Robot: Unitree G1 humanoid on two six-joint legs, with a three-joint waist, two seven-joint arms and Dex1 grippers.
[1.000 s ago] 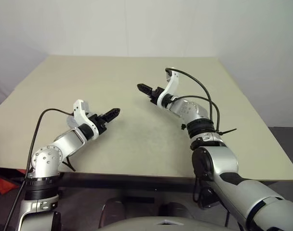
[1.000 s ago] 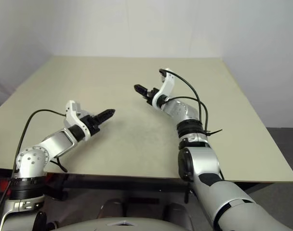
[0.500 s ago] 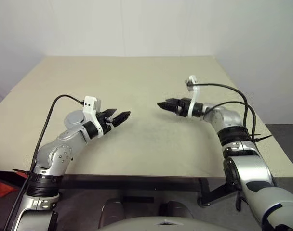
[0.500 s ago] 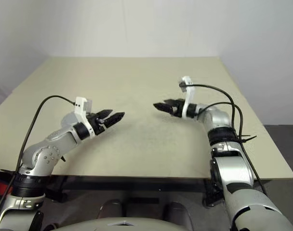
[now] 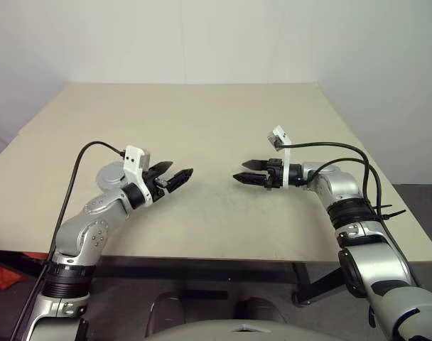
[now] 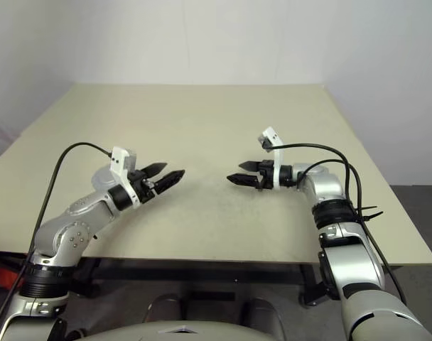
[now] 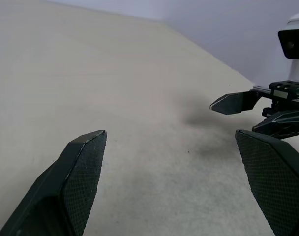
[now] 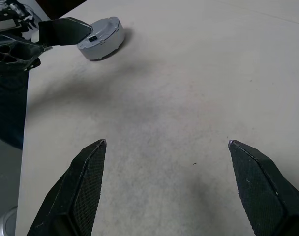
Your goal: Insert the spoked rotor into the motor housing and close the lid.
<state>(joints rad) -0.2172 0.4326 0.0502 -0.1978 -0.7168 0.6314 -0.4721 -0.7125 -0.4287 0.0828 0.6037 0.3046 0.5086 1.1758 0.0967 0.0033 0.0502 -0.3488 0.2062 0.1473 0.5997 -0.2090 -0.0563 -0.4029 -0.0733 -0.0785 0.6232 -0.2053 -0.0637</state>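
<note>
Facing each other above the beige table (image 5: 202, 114), both grippers hang with nothing held.
The left gripper (image 5: 175, 175) at nine o'clock and the right gripper (image 5: 247, 171) at three o'clock both have jaws spread wide; a round grey part lies on the table by the left arm, but I cannot tell if it is the rotor, housing or lid.

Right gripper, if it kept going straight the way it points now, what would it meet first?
Probably the left gripper, which faces the right gripper across a bare stretch of table; depth is unclear, so it might pass beside it.
</note>
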